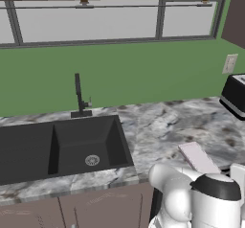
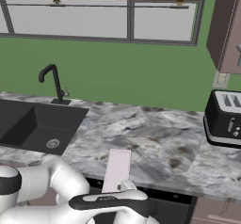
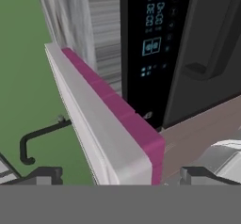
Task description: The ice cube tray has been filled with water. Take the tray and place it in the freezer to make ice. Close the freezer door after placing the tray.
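The thin pale pinkish-white ice cube tray [image 2: 116,170] with its magenta lower edge is seen held above the front edge of the grey marbled surface [image 2: 155,138]. The gripper [image 3: 120,175] is closed on it; freezing and door-closing remain.

The sink [image 1: 72,148] was set into the worktop [image 1: 158,126], with the faucet [image 1: 79,97] just behind it against the wall. To the right of the sink, the ice cube tray [image 1: 197,156] was held in the gripper above the worktop's front edge. Farther right of the sink, near the back wall, stood the toaster [image 1: 234,95].
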You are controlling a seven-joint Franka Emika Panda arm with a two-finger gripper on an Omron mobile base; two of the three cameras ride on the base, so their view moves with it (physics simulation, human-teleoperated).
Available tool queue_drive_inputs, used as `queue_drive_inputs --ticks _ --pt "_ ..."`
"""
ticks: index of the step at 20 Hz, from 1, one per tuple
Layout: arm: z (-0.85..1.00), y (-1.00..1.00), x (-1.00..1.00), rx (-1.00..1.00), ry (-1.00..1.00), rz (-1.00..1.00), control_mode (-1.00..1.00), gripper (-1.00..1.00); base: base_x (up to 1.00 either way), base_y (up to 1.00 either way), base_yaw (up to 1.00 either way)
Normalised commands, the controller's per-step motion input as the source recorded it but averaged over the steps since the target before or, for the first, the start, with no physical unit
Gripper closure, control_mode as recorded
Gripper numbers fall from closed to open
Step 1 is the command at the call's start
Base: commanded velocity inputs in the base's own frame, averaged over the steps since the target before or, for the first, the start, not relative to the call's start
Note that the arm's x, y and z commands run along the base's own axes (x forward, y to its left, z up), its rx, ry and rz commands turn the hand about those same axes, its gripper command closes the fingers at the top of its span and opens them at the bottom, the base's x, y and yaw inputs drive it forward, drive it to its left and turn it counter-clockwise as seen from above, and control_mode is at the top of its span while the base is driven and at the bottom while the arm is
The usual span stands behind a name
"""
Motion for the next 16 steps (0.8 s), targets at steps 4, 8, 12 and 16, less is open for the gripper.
queue_drive_inputs --ticks 4,8,12,16 --pt "0.0 0.09 0.0 0.0 0.0 0.0 -1.0 1.0 0.0 0.0 0.0" --pt "0.0 0.03 0.0 0.0 -0.01 0.0 -1.0 1.0 0.0 0.0 0.0" --pt "0.22 0.0 -0.01 0.0 -0.04 -0.04 -1.0 1.0 0.0 0.0 0.0" --pt "0.51 0.0 -0.16 -0.05 -0.11 -0.06 -1.0 1.0 0.0 0.0 0.0"
